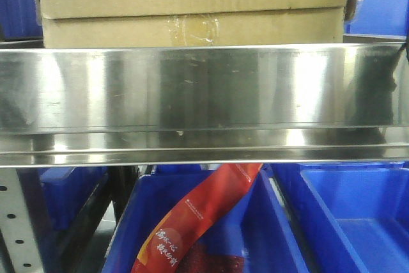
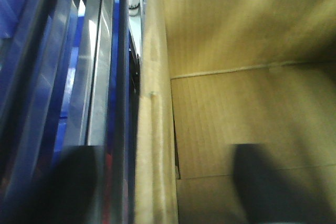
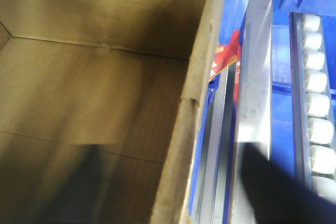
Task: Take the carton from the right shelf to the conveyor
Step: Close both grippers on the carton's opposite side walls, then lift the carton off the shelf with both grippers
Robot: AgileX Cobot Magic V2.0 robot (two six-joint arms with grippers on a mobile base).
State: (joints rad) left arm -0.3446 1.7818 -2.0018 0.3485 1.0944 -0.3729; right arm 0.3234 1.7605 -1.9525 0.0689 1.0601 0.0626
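The brown carton stands on the shelf behind its shiny steel rail, with clear tape at its centre seam. In the left wrist view my left gripper is open and straddles the carton's upright wall: one dark finger is inside the carton, the other outside by the rail. My right gripper is open too, astride the opposite wall, with one finger inside and one outside. The conveyor is out of view.
Blue plastic bins sit on the level below the rail, one holding a red packet. More blue bins flank the carton. A row of white rollers runs beside the steel rail. A grey perforated post stands lower left.
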